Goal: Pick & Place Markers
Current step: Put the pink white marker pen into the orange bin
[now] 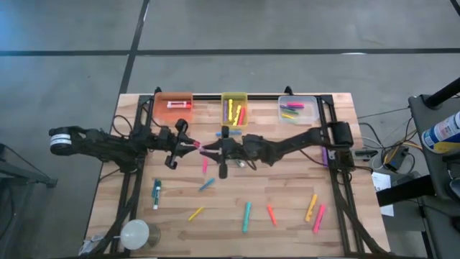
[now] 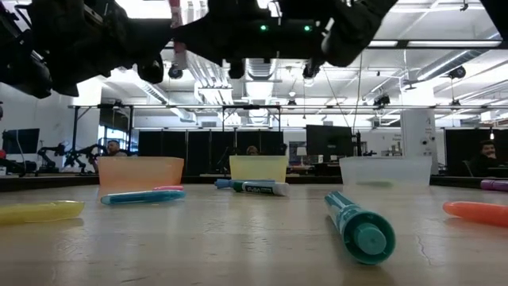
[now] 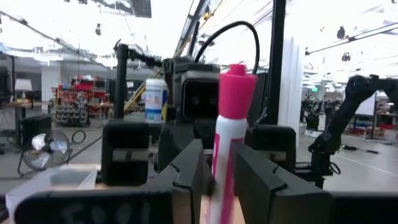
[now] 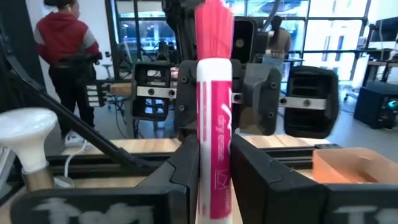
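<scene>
table [image 1: 287, 216]: wood planks, matt | bins [image 1: 300, 108]: translucent plastic | markers [image 2: 359, 224]: glossy plastic

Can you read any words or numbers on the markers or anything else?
Pink marker between both grippers: print runs along its white barrel, maybe "dry erase", but too blurred to be sure.
Blue-and-white bottle beside the table: has a label, too small to read.
Markers lying on the table: no readable print.
No numbers or signs can be read.

The room is lit from above by long ceiling lights [image 2: 341, 75], which are blown out to white glare. The arms are seen as dark shapes. The near teal marker [image 2: 361, 226] is blurred.
</scene>
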Controlling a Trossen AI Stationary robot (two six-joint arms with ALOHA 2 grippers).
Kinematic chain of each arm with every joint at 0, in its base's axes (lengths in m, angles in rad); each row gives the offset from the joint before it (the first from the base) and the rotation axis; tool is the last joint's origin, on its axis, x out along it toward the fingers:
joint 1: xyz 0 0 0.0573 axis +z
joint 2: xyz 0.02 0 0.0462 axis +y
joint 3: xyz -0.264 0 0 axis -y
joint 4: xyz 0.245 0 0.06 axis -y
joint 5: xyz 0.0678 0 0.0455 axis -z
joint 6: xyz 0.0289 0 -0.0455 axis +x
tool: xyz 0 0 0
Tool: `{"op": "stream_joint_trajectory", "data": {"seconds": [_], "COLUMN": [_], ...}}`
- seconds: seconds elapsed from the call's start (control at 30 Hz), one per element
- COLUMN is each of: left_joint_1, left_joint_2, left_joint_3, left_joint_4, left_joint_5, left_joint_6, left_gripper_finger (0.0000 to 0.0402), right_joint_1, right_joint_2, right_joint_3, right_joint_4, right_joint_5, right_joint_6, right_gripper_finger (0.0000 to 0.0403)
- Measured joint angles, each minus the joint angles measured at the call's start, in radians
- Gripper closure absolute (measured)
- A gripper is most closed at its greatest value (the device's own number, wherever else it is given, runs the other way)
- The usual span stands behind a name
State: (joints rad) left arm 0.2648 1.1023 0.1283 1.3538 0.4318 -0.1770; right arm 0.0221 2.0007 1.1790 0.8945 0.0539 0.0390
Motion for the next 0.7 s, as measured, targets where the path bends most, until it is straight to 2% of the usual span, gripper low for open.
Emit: {"op": "stream_joint_trajectory", "data": {"seconds": [0.13, 0.43, 0.7], "left_joint_1": [-0.015, -0.025, -0.025], "left_joint_2": [0.0, 0.002, 0.002], "left_joint_3": [0.005, 0.005, 0.026], "left_joint_4": [-0.005, -0.04, -0.144], "left_joint_5": [0.014, 0.031, -0.012], "left_joint_6": [0.006, 0.025, -0.01], "left_gripper_finger": [0.0323, 0.0323, 0.0323], "right_joint_1": [-0.004, -0.006, -0.024], "right_joint_2": [0.033, 0.033, 0.021], "right_joint_3": [0.04, 0.038, 0.038], "right_joint_4": [-0.005, -0.01, -0.115], "right_joint_5": [-0.007, -0.006, -0.002], "right_joint_6": [0.009, 0.023, 0.066], "right_gripper_finger": [0.0335, 0.0335, 0.0335]}}
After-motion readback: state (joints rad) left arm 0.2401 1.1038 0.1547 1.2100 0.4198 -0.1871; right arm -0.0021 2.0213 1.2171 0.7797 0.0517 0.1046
